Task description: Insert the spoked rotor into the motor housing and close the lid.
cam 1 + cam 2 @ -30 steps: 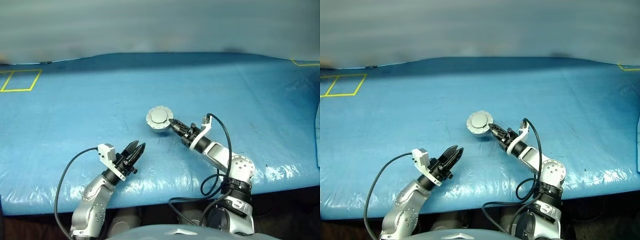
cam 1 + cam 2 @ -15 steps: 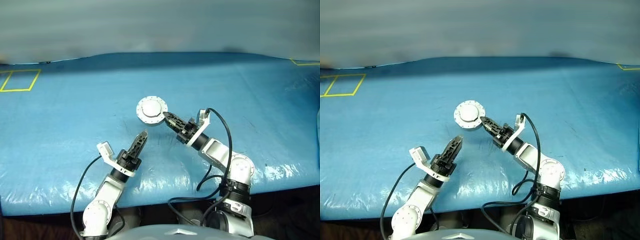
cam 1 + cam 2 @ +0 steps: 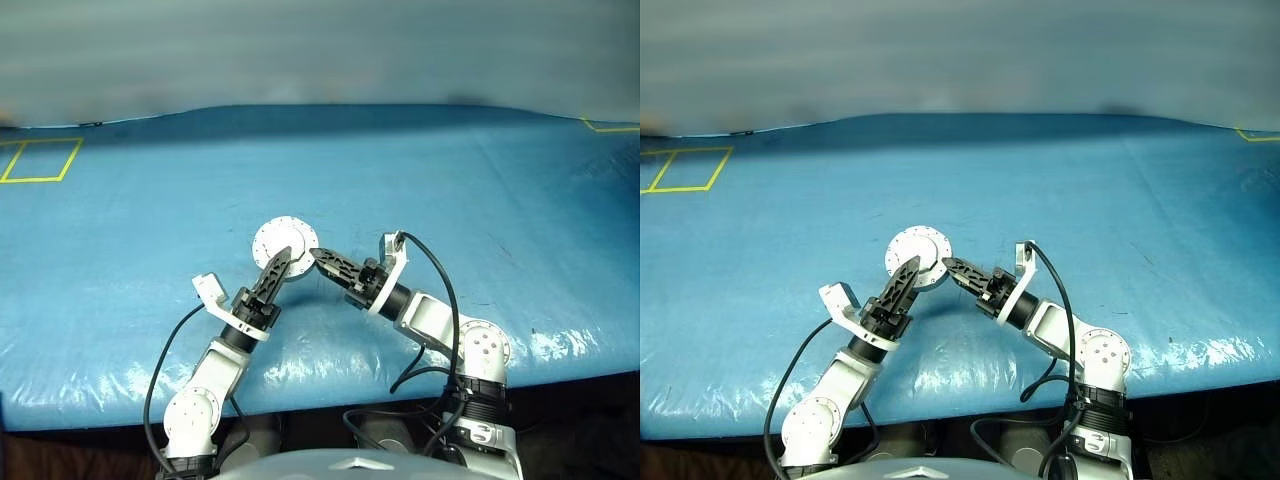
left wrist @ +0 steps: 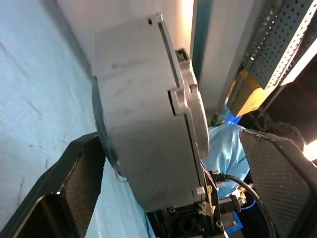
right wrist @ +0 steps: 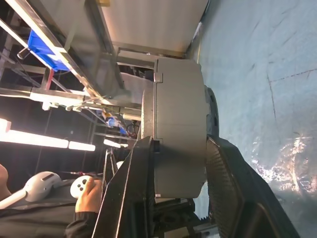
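Observation:
The motor housing (image 3: 283, 243) hangs just above the blue table, turned so its round light grey face looks up at the head camera. The lid (image 4: 190, 106) lies flat against the housing. My right gripper (image 3: 314, 256) is shut on the housing's edge, and its fingers (image 5: 225, 193) press both flat sides. My left gripper (image 3: 282, 260) comes in from the near left and is open. Its fingers (image 4: 74, 191) stand wide on either side of the housing without touching it. The spoked rotor is hidden.
A blue plastic sheet (image 3: 480, 190) covers the table, with its front edge close under both arms. A yellow tape square (image 3: 40, 160) marks the far left, and a yellow tape corner (image 3: 610, 126) the far right. A person's hand with a controller (image 5: 86, 191) shows only in my right wrist camera.
My right gripper has carried the housing left and nearer to me. My left gripper has risen, rolled and opened wide, and its fingers now flank the housing.

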